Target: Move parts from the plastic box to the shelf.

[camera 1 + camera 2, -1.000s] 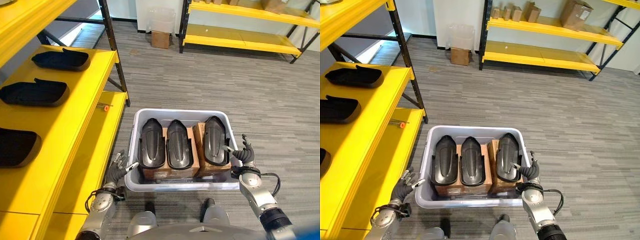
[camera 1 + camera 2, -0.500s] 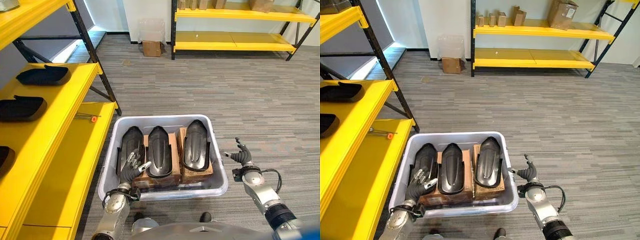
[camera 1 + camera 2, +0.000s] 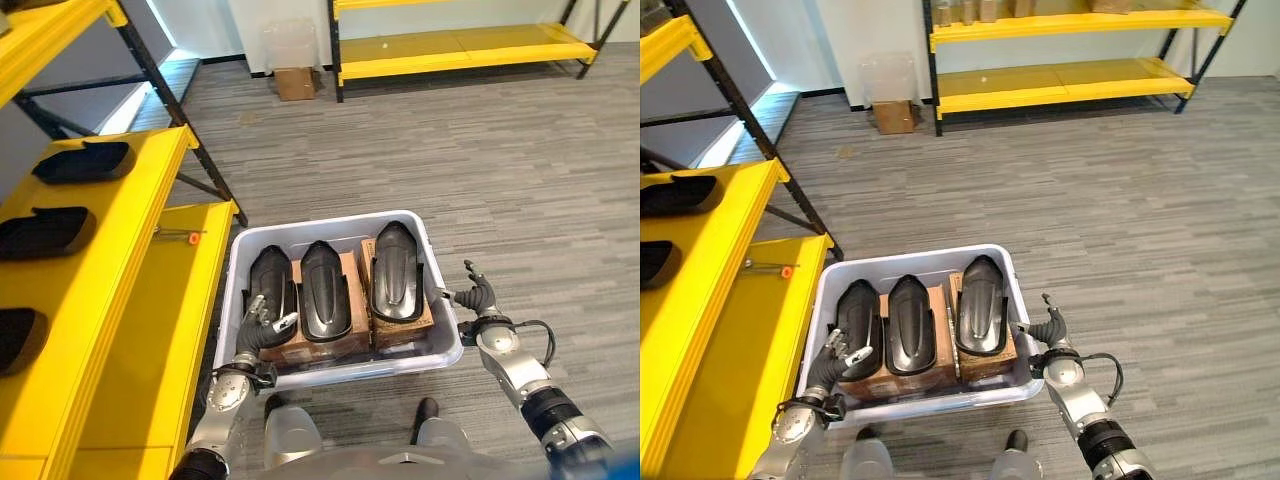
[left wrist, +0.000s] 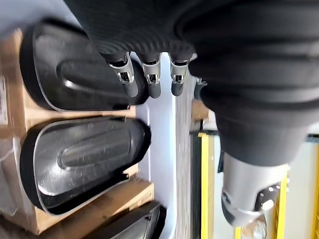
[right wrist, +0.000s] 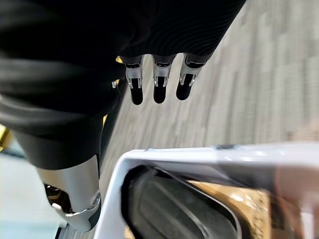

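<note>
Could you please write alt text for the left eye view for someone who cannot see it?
A white plastic box on grey floor holds three black parts lying on cardboard boxes. The open left hand reaches in over the leftmost part; the open right hand hovers beside the box's right wall. A yellow shelf stands left.

head stereo looking down, wrist cameras close over plastic box [image 3: 335,370]

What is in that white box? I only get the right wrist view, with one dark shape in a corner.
Observer: Three black parts lie side by side in the plastic box, on cardboard boxes.
Operator: Where is the other hand?
Observer: The left hand hovers open over the leftmost part's near end.
Operator: And the shelf?
Observer: The yellow shelf stands at the robot's left, more black parts on it.
</note>
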Robot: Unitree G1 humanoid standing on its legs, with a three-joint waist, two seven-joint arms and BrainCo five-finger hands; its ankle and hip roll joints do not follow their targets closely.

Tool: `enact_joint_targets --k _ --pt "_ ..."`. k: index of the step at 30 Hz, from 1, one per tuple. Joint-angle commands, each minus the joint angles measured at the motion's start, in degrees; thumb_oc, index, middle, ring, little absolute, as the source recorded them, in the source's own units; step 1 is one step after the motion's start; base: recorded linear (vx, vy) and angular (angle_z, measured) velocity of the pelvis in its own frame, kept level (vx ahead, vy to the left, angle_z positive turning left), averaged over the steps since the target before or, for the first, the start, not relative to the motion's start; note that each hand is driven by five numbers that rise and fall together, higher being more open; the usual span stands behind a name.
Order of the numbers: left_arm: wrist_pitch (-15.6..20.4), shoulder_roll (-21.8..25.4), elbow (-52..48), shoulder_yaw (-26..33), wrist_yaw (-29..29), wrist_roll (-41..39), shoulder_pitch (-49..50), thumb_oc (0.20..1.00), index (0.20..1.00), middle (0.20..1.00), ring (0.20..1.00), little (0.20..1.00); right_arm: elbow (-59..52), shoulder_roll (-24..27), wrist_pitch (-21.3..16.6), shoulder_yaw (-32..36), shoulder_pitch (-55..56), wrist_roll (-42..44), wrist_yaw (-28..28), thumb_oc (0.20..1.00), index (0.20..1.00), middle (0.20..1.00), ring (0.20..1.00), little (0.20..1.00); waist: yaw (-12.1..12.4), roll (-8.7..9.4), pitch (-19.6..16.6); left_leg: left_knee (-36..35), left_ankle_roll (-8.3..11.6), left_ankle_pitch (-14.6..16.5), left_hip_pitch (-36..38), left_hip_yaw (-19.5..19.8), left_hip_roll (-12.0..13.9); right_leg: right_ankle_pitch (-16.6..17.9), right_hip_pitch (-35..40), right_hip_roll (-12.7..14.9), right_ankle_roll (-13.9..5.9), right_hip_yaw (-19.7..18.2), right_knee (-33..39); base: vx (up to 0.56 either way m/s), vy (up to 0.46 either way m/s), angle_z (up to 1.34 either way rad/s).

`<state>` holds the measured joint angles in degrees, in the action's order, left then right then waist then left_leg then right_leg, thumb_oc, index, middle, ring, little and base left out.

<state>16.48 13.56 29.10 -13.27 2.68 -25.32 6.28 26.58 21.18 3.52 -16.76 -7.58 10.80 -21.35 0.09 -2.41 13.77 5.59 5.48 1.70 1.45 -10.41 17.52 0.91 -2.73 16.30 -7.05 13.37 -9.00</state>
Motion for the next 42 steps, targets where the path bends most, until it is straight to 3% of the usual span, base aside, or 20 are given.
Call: enact_joint_targets --k 1,5,10,17,21,25,26,29,38,42 --pt "1.5 6.7 -7.3 -0.3 1.3 -1.9 -1.2 1.0 1.0 1.0 1.0 1.0 -5.0 -1.7 -4.6 -1.7 -2.8 -0.8 -1.0 1.0 1.0 1.0 1.0 1.0 2.8 2.13 0.7 -1.3 0.15 -3.5 -0.3 -1.2 -3.3 0.5 2.5 0.4 -1.51 0.0 0.9 -0.2 0.099 -0.26" --pt "2.2 8.3 -8.6 -0.9 3.0 -3.8 -3.5 1.0 1.0 1.0 1.0 1.0 -6.1 -1.4 -6.9 -2.4 -6.5 -1.7 -3.0 1.0 1.0 1.0 1.0 1.0 4.3 3.22 3.4 -0.5 0.54 -3.4 -4.8 -0.8 -2.6 2.1 -0.6 1.5 -2.86 0.6 2.2 -0.19 -0.029 0.08" --pt "2.8 9.3 -9.9 -1.3 4.1 -4.9 -5.8 1.0 1.0 1.0 1.0 1.0 -5.6 -0.5 -7.7 -2.2 -11.6 -2.5 -4.6 1.0 1.0 1.0 1.0 1.0 5.6 3.89 6.3 1.8 1.34 -3.9 -10.2 0.4 -1.5 1.4 -2.5 1.1 -2.87 1.1 2.0 -0.15 -0.057 0.12" --pt "1.9 10.0 -12.3 -1.6 4.5 -5.6 -7.7 1.0 1.0 1.0 1.0 1.0 -4.7 0.3 -5.8 -2.3 -15.8 -1.5 -7.5 1.0 1.0 1.0 1.0 1.0 6.4 3.8 9.5 4.0 1.31 -4.3 -14.9 1.7 -1.4 0.7 -5.7 0.9 -2.16 0.8 0.4 -0.09 -0.019 -0.01" --pt "2.1 10.2 -12.8 -2.2 4.7 -6.2 -8.3 1.0 1.0 1.0 1.0 1.0 -1.8 0.8 -5.8 -1.2 -18.3 -3.9 -13.5 1.0 1.0 1.0 1.0 1.0 6.5 3.41 10.5 3.9 1.15 -4.6 -15.6 1.8 -1.4 0.7 -6.9 0.5 -1.83 0.4 -0.1 -0.04 -0.012 0.01" --pt "2.1 10.1 -13.0 -2.5 4.9 -6.5 -8.6 1.0 1.0 1.0 1.0 1.0 -1.5 1.1 -5.3 -0.8 -19.0 -4.3 -14.7 1.0 1.0 1.0 1.0 1.0 6.4 3.26 10.9 4.0 1.13 -4.6 -15.8 1.9 -1.4 0.7 -7.3 0.5 -1.72 0.2 -0.4 -0.03 0.01 0.0" --pt "2.1 9.3 -13.4 -3.6 6.0 -7.1 -9.8 1.0 1.0 1.0 1.0 1.0 0.3 1.6 -4.0 0.2 -21.9 -4.1 -16.7 1.0 1.0 1.0 1.0 1.0 5.9 2.51 12.1 4.5 1.11 -4.4 -16.6 2.1 -1.5 0.3 -9.4 0.4 -1.18 -0.6 -1.9 -0.1 0.049 -0.02" --pt "2.3 8.8 -13.8 -4.4 7.0 -7.5 -10.9 1.0 1.0 1.0 1.0 1.0 0.8 2.3 -2.1 0.7 -23.9 -3.0 -16.0 1.0 1.0 1.0 1.0 1.0 5.3 1.96 13.4 4.7 0.82 -4.4 -17.8 2.1 -1.9 0.1 -12.0 0.4 -0.79 -1.4 -3.5 -0.12 0.052 -0.14" --pt "2.6 7.8 -14.3 -5.2 8.2 -7.8 -12.3 1.0 1.0 1.0 1.0 1.0 2.0 2.1 -1.6 0.8 -25.1 -0.9 -16.7 1.0 1.0 1.0 1.0 1.0 4.7 1.31 15.2 4.8 0.35 -4.5 -19.1 1.8 -2.5 -0.3 -15.3 0.5 -0.37 -2.1 -5.5 -0.07 0.02 -0.03" --pt "3.7 7.2 -15.6 -7.1 9.2 -7.3 -13.7 1.0 1.0 1.0 1.0 1.0 4.1 0.5 -1.7 0.4 -25.3 1.3 -19.0 1.0 1.0 1.0 1.0 1.0 4.4 0.42 16.0 5.6 -0.56 -4.1 -22.6 1.7 -3.9 -0.6 -20.1 1.0 -0.43 -2.7 -8.1 -0.04 0.052 0.08"
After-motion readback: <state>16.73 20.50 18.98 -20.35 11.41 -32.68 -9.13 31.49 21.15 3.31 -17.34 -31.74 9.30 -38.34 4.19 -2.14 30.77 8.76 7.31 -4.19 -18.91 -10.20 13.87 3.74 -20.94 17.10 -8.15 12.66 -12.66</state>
